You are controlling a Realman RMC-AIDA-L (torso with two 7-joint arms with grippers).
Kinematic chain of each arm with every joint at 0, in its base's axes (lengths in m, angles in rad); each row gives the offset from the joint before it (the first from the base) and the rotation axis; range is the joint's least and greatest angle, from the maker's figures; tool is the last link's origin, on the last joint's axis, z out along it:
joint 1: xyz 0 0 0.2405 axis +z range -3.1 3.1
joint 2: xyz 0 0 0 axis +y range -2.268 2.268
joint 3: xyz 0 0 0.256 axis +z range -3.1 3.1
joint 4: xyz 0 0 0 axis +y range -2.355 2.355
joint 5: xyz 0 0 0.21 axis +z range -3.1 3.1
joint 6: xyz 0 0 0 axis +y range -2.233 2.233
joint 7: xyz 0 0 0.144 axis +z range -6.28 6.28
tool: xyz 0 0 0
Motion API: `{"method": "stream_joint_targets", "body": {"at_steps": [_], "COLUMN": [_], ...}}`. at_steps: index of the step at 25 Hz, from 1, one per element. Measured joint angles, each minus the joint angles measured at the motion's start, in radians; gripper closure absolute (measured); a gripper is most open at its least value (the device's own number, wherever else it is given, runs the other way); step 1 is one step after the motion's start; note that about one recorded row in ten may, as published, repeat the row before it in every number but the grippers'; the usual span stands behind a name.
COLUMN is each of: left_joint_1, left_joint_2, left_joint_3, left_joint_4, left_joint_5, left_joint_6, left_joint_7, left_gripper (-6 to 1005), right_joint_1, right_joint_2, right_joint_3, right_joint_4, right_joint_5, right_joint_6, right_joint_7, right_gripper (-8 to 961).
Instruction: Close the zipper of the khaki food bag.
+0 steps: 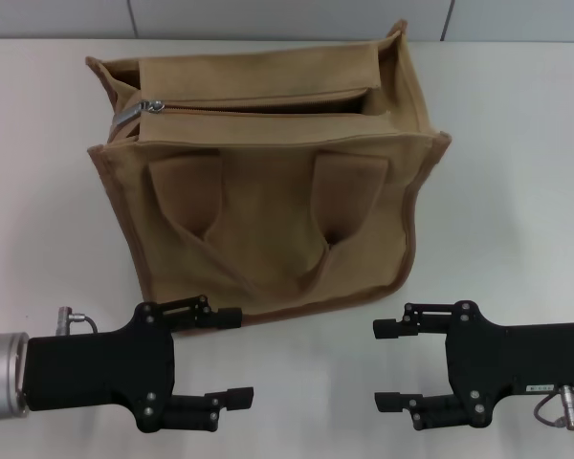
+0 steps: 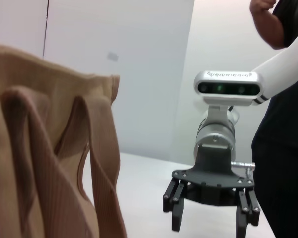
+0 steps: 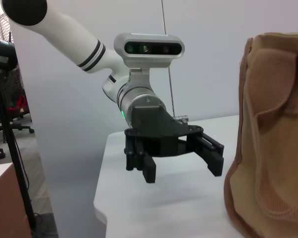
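The zipper [image 1: 258, 108] is running across the top panel of the bag [image 1: 268, 182], and its silver slider [image 1: 151, 106] with the pull tab [image 1: 126, 119] is sitting at the bag's left end. Toward the right end the two edges of the top panel are gaping apart, showing a dark slot into the inside. The bag is standing upright on the white table [image 1: 517, 143], in the middle of the head view and toward the far side, with its front face turned to the robot. One wide fabric handle is hanging folded down against that front face, forming a shallow V.

Both arms are resting low over the table on the near side of the bag, not touching it. The left gripper [image 1: 237, 354] is lying on the left, pointing inward toward the middle, its fingers spread wide with nothing between them; its upper fingertip is sitting just beside the bag's lower front edge. The right gripper [image 1: 383, 365] is lying on the right, pointing inward toward the left one, its fingers also spread apart and holding nothing, a little clear of the bag's lower right corner. The two grippers are facing each other with a stretch of bare table between them.

In the left wrist view a person [image 2: 283, 148] in dark clothing is standing behind the right arm.
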Motion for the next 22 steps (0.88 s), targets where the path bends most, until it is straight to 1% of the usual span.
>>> {"method": "stream_joint_targets", "body": {"at_steps": [4, 6, 7, 8, 9, 10, 13, 14, 15, 16, 17, 18, 19, 20, 22], "left_joint_1": [0.001, 0.001, 0.002, -0.002, -0.006, -0.006, -0.011, -0.012, -0.012, -0.013, -0.013, -0.013, -0.013, -0.013, -0.006], "left_joint_2": [-0.008, -0.008, -0.014, -0.041, -0.054, -0.054, -0.079, -0.098, -0.098, -0.108, -0.108, -0.110, -0.110, -0.110, -0.109], "left_joint_3": [-0.022, -0.022, -0.038, -0.122, -0.161, -0.161, -0.234, -0.317, -0.317, -0.390, -0.390, -0.421, -0.442, -0.442, -0.444], "left_joint_4": [0.017, 0.017, 0.022, 0.028, 0.029, 0.029, 0.034, 0.038, 0.038, 0.028, 0.028, 0.012, -0.021, -0.021, -0.045], "left_joint_5": [-0.007, -0.007, -0.007, -0.009, -0.009, -0.009, -0.010, -0.013, -0.013, -0.037, -0.037, -0.066, -0.148, -0.148, -0.247], "left_joint_6": [0.035, 0.035, 0.049, 0.115, 0.147, 0.147, 0.209, 0.249, 0.249, 0.267, 0.267, 0.271, 0.270, 0.270, 0.260], "left_joint_7": [0.004, 0.004, 0.013, 0.076, 0.100, 0.100, 0.132, 0.142, 0.142, 0.142, 0.142, 0.142, 0.142, 0.142, 0.142], "left_gripper": [188, 190, 191, 192, 194, 195, 198, 199, 200, 201, 202, 204, 205, 206, 208], "right_joint_1": [-0.002, -0.004, -0.004, -0.004, -0.004, -0.004, -0.005, -0.006, -0.006, -0.008, -0.008, -0.008, -0.009, -0.009, -0.010], "right_joint_2": [0.000, 0.000, 0.000, 0.000, 0.000, 0.000, 0.000, 0.000, 0.000, 0.000, 0.000, 0.000, 0.000, 0.000, 0.000], "right_joint_3": [0.002, 0.003, 0.003, 0.003, 0.003, 0.003, 0.003, 0.003, 0.003, 0.004, 0.004, 0.005, 0.005, 0.005, 0.005], "right_joint_4": [0.000, 0.000, 0.000, 0.001, 0.006, 0.006, 0.013, 0.014, 0.014, 0.014, 0.014, 0.014, 0.014, 0.014, 0.016], "right_joint_5": [0.000, 0.000, 0.000, 0.000, 0.000, 0.000, 0.000, 0.000, 0.000, 0.000, 0.000, 0.000, 0.000, 0.000, 0.000], "right_joint_6": [0.008, 0.015, 0.015, 0.019, 0.024, 0.024, 0.027, 0.028, 0.028, 0.028, 0.028, 0.028, 0.028, 0.028, 0.028], "right_joint_7": [0.000, 0.000, 0.000, 0.000, -0.001, -0.001, -0.001, -0.004, -0.004, -0.009, -0.009, -0.011, -0.012, -0.012, -0.012], "right_gripper": [223, 223, 223, 223, 223, 223, 224, 224, 224, 224, 224, 224, 223, 223, 223]}}
